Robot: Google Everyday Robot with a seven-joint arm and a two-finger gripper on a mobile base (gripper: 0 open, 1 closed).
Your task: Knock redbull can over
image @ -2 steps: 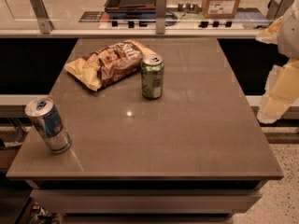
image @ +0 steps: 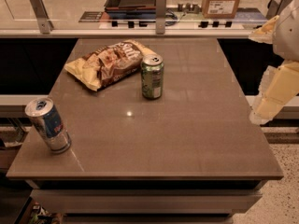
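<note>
Nothing had moved; the gripper, open, hung right of the table; reaching the redbull can risked clipping the green can.

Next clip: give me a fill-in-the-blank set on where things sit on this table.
1. The redbull can stands, not yet knocked over, near the front ____ corner of the table.
2. The shorter can beside the chip bag is coloured ____.
3. The gripper hangs beyond the table's ____ edge, touching neither can.
Missing words: left; green; right.
</note>
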